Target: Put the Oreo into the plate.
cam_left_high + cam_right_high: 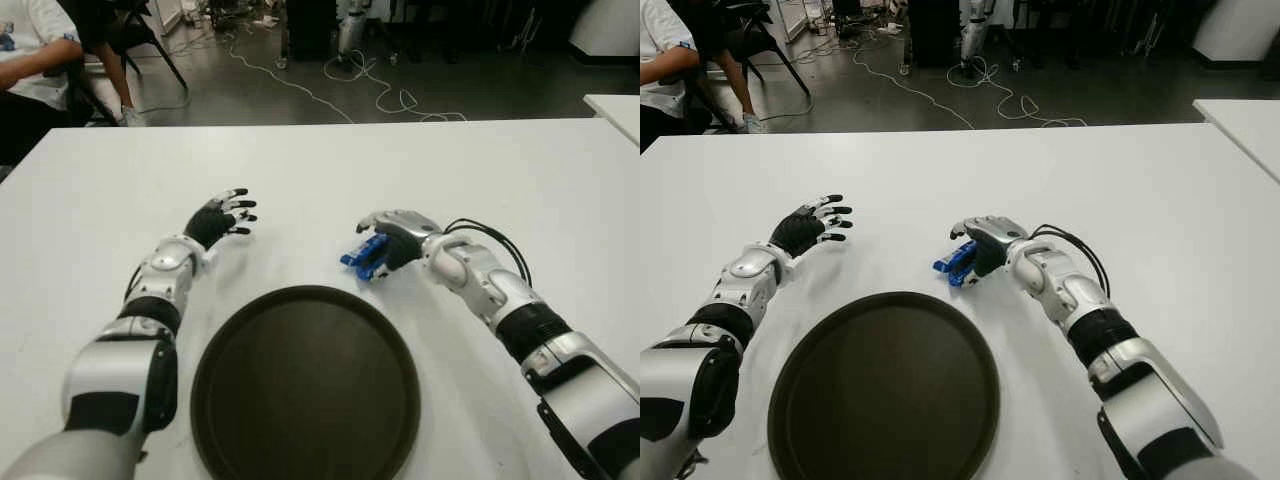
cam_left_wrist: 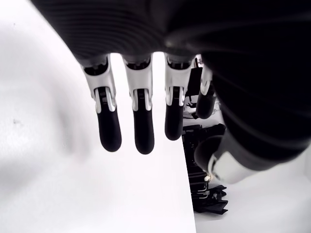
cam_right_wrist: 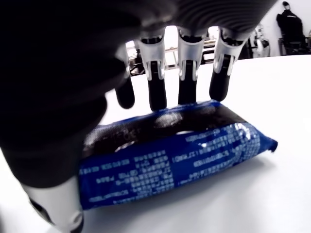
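The Oreo (image 3: 180,155) is a blue packet lying on the white table (image 1: 500,180), just beyond the upper right rim of the dark round plate (image 1: 305,390). My right hand (image 1: 395,240) sits over the packet's right end. Its fingers (image 3: 187,73) reach straight down behind the packet's far edge and its thumb (image 3: 53,204) stands on the near side, not closed. The packet's left end (image 1: 358,257) sticks out from under the hand. My left hand (image 1: 222,218) shows to the plate's upper left with fingers spread and nothing in it.
A seated person (image 1: 30,60) is at the table's far left corner. Cables (image 1: 380,95) trail over the dark floor beyond the far edge. Another white table's corner (image 1: 620,105) shows at the right.
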`<state>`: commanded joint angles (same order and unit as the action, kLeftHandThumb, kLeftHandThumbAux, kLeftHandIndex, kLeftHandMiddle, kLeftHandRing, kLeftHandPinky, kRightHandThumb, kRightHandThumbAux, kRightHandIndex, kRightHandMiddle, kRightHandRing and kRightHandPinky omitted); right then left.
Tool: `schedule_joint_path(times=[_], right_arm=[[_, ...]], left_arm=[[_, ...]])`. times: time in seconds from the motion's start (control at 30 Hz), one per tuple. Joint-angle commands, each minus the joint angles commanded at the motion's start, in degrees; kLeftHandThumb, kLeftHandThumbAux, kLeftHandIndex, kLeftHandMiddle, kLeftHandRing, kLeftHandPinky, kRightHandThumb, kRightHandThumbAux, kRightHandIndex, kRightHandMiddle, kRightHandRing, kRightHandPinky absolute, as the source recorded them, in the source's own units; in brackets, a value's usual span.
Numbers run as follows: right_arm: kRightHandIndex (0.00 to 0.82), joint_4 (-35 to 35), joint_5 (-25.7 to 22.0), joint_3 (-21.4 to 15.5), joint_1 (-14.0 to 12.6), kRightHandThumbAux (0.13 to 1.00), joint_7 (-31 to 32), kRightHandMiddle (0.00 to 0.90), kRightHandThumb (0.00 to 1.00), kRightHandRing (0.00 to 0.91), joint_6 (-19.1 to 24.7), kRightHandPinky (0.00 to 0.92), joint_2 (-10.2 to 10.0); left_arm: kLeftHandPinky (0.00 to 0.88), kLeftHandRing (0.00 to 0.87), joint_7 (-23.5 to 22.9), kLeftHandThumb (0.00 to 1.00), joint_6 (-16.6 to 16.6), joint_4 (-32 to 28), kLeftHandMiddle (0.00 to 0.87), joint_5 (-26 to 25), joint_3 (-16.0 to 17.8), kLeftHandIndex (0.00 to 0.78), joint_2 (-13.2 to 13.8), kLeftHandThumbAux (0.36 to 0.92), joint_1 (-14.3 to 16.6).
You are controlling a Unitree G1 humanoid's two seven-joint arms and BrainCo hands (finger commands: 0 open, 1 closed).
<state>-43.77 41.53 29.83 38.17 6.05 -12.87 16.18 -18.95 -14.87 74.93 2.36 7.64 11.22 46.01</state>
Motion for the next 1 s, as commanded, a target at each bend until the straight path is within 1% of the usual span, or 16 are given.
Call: schedule_joint_path(times=[0.13,0.23,0.6,0.7,0.83,1.0], right_arm=[[0.279,-0.74,0.06,0.13,0.03,0.787,-0.71,0.303,0.0,0.298,-0.66,0.272,-0.11],[0.279,-0.82,0.09,0.26,0.01,0.787,-0.65,0.3,0.0,0.294,-0.69,0.272,-0.15],[0.242,-0.36,-0.42,0.4,-0.17,0.759,0.9,0.256,0.0,0.246,-0.03,0.215,-0.28],[0.24,-0.27,-0.54,0.35,-0.16,0.771,1.63,0.254,0.0,0.246,0.23,0.224,-0.29],[0.231,-0.22,-0.57,0.29,-0.22,0.774,2.19,0.246,0.0,0.239,0.47,0.217,-0.26],[0.251,-0.8,-0.73,0.26,-0.16,0.789,2.15,0.263,0.0,0.252,0.31,0.232,-0.23]], left_arm=[[0.313,0.268,0.34,0.0,-0.04,-0.02,0.228,-0.07,0.1,0.141,-0.07,0.661,-0.04],[0.318,0.268,0.64,0.0,0.03,-0.06,0.224,-0.06,0.12,0.141,-0.1,0.661,-0.04],[0.327,0.275,0.11,0.0,0.1,-0.1,0.226,-0.17,0.16,0.137,0.1,0.644,-0.03],[0.314,0.269,-0.13,0.0,0.13,-0.12,0.226,-0.16,0.12,0.14,0.16,0.644,-0.03],[0.32,0.265,-0.2,0.0,0.2,-0.12,0.22,-0.1,0.06,0.132,0.2,0.645,0.01],[0.318,0.264,-0.06,0.0,0.1,-0.1,0.218,0.12,-0.12,0.133,0.27,0.642,0.02]])
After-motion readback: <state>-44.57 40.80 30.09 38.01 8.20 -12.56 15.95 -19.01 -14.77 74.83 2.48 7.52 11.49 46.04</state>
